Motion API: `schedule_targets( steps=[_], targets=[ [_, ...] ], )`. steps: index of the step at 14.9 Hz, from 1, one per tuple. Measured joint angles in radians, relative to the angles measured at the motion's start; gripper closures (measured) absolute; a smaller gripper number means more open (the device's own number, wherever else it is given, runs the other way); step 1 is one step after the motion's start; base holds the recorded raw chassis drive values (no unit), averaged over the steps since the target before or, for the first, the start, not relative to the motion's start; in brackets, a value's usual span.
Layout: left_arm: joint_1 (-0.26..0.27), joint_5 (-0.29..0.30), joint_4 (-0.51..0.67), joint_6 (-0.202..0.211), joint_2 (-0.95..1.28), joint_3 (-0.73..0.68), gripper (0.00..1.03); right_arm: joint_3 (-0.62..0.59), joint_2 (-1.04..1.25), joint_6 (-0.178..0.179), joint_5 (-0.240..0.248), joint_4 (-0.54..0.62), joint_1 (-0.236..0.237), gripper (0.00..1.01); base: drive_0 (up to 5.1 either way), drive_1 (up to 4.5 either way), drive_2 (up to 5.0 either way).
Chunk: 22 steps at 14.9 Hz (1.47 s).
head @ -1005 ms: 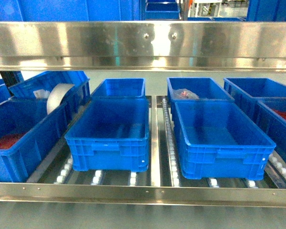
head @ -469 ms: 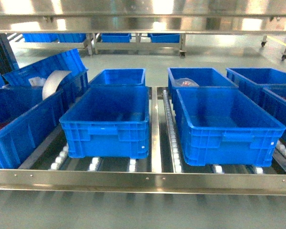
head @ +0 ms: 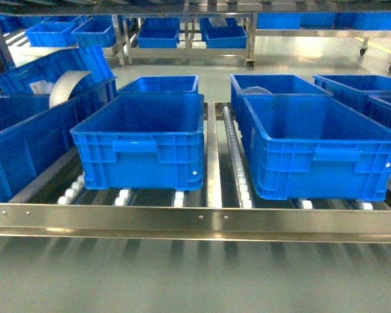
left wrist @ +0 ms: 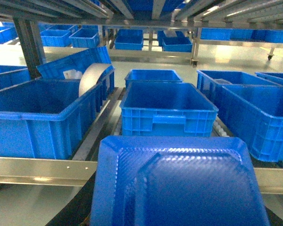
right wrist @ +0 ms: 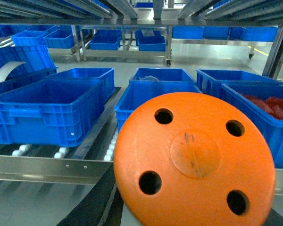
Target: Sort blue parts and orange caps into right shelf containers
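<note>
Orange cap (right wrist: 194, 160), hard and light, is best gripped by its rim; both claws are holding something.

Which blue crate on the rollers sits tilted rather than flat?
The rear crate on the far left, leaning up on the crate in front, a white curved piece sticking out. The others sit level.

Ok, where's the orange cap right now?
The orange cap fills the foreground of the right wrist view, in front of the blue crates; the head view doesn't show it.

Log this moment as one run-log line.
left: holds dark blue angular plastic part | right: holds round orange cap | ahead: large blue ribbed crates | nothing dropped yet
</note>
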Motion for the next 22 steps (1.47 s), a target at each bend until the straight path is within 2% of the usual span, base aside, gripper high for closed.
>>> schedule_targets(
  steps=[19,22],
  targets=[
    [0.0,0.0,-0.001,0.0,0.0,0.0,0.6,0.0,0.0,0.0,0.0,0.0,0.0,0.57,0.0,0.0,0.0],
    [0.0,0.0,0.0,0.0,0.0,0.0,0.6,0.0,0.0,0.0,0.0,0.001,0.0,0.57,0.0,4.27,-4.3]
  ],
)
